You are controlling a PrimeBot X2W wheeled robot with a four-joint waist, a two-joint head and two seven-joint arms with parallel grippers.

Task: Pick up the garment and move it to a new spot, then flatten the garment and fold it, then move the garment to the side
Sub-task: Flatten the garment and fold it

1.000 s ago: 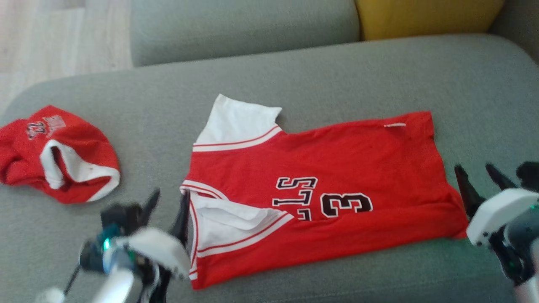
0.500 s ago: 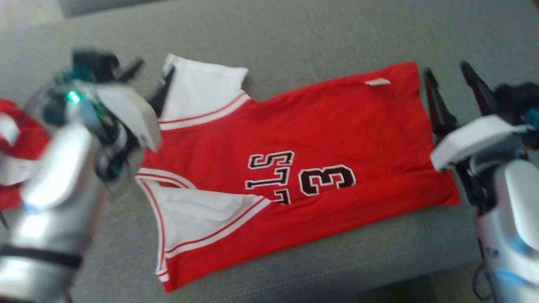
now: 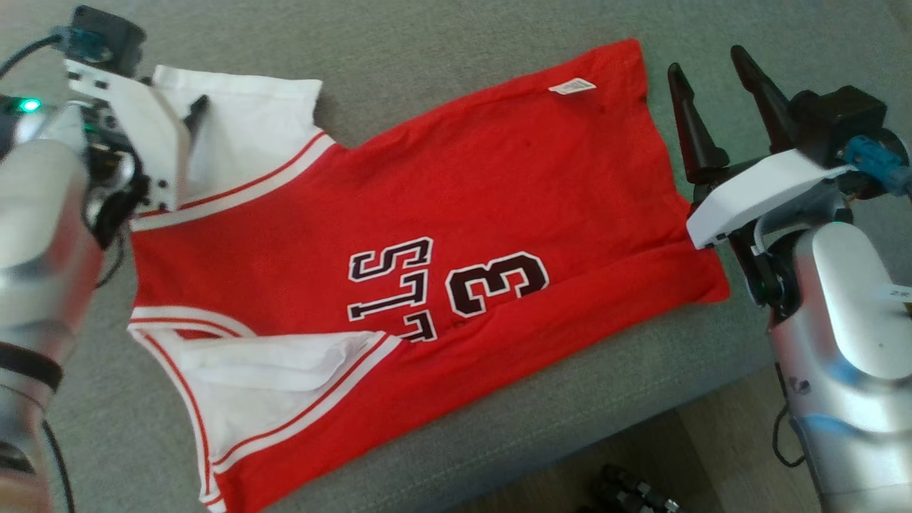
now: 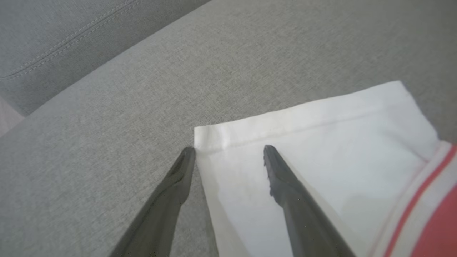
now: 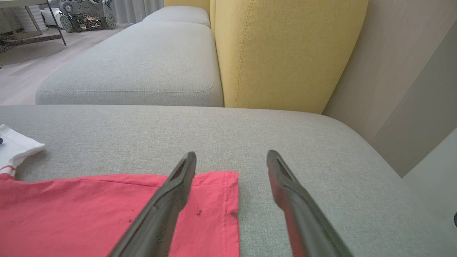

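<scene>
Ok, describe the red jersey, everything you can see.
The jersey is thin red fabric with white sleeves edged in red-and-white stripes, dark white-outlined lettering and a 3, and a white tag near the hem. It lies spread on the grey sofa cushion, near edge folded over. The open left claw straddles a sleeve corner; the open right claw hovers at a hem corner.

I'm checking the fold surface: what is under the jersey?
The jersey lies flat on the grey cushion, which shows along its edges. Its near edge is folded over, covering part of the lettering. Anything between cloth and cushion is hidden.
</scene>
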